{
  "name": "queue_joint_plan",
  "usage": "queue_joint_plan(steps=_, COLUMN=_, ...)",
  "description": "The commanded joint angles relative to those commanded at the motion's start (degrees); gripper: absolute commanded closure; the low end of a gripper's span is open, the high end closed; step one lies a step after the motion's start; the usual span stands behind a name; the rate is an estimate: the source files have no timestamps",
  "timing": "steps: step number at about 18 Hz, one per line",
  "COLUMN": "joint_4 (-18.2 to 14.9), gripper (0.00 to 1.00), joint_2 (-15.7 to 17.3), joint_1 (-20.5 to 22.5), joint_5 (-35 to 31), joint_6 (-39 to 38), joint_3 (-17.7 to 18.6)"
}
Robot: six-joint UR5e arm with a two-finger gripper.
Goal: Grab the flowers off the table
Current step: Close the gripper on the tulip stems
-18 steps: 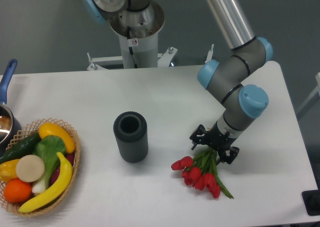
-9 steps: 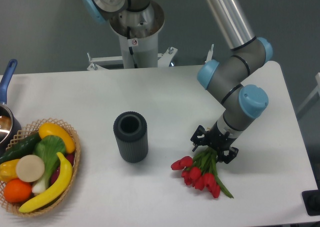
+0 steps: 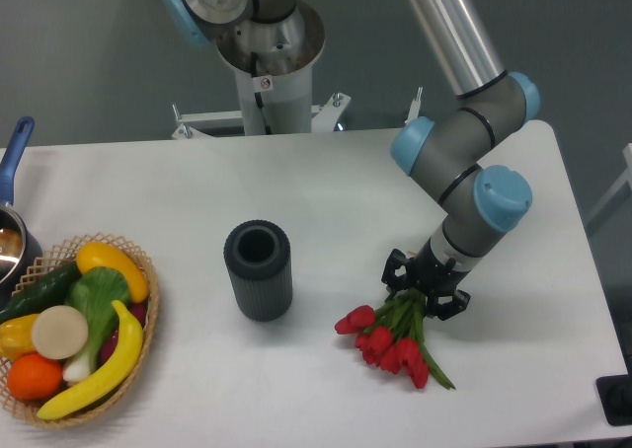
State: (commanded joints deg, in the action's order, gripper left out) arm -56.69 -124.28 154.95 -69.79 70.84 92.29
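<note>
Now hand (image 3: pixel 425 295) is closing on flowers' stems.

Arm bent down steeply — tool (image 3: pixel 426 291) low, fingers drawn in.

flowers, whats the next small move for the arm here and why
Probably closing the fingers further around the stems. The gripper sits right over the stem end of the flowers, and its jaws look still partly open around the stems, though they are partly hidden. The red heads appear to lie low over the table, so the stems need a firm hold before the bunch comes up.
</note>
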Motion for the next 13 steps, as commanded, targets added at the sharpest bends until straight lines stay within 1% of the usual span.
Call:
queue_joint_plan(steps=3, joint_4=-0.44, gripper=0.57, joint_2=0.35, joint_1=0.00, joint_5=0.26, joint_6=-0.09, joint_3=0.00)
queue_joint_plan(steps=7, joint_4=-0.35, gripper=0.57, joint_2=0.35, joint_1=0.00, joint_5=0.26, joint_6=-0.09, joint_3=0.00)
queue_joint_plan(steps=13, joint_4=-0.35, gripper=0.62, joint_2=0.44, joint_1=0.00, joint_5=0.18, joint_6=-0.09, joint_3=0.00)
